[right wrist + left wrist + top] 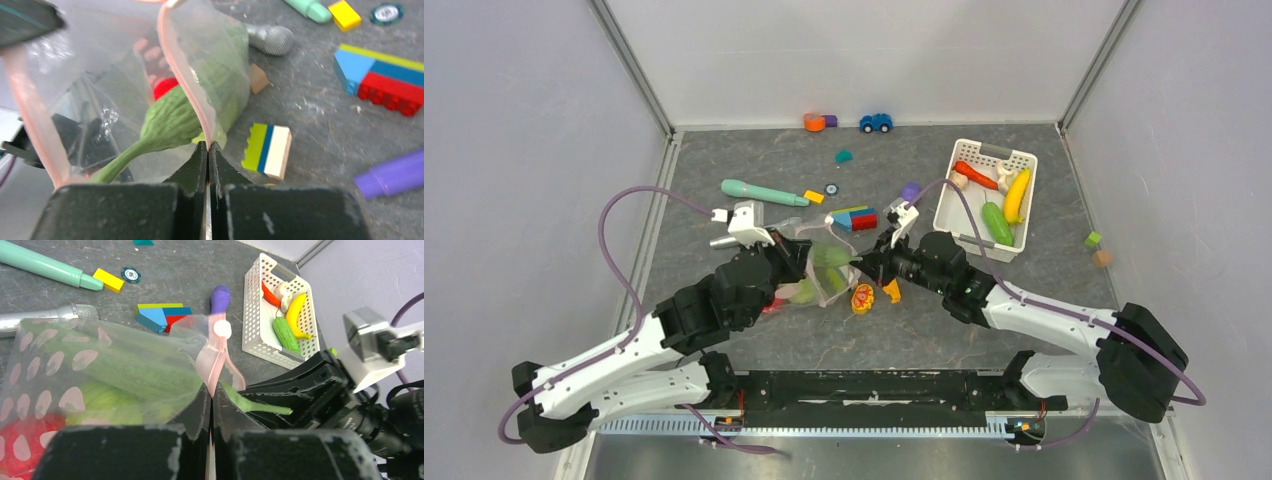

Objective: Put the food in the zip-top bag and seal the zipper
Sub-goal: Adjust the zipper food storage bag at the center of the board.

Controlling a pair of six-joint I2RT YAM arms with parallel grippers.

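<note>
Left fingers and right fingers are pinching opposite ends of the zipper; the green vegetable is poking out between them.

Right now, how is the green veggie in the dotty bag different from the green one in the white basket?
The green veggie in the bag is already inside the zip-top bag, while the green veggie in the basket lies in the white basket beside the banana. The bagged one has a thin stem poking out at the bag's mouth; the basket one also shows a thin stem. Both are long green toy food.
</note>
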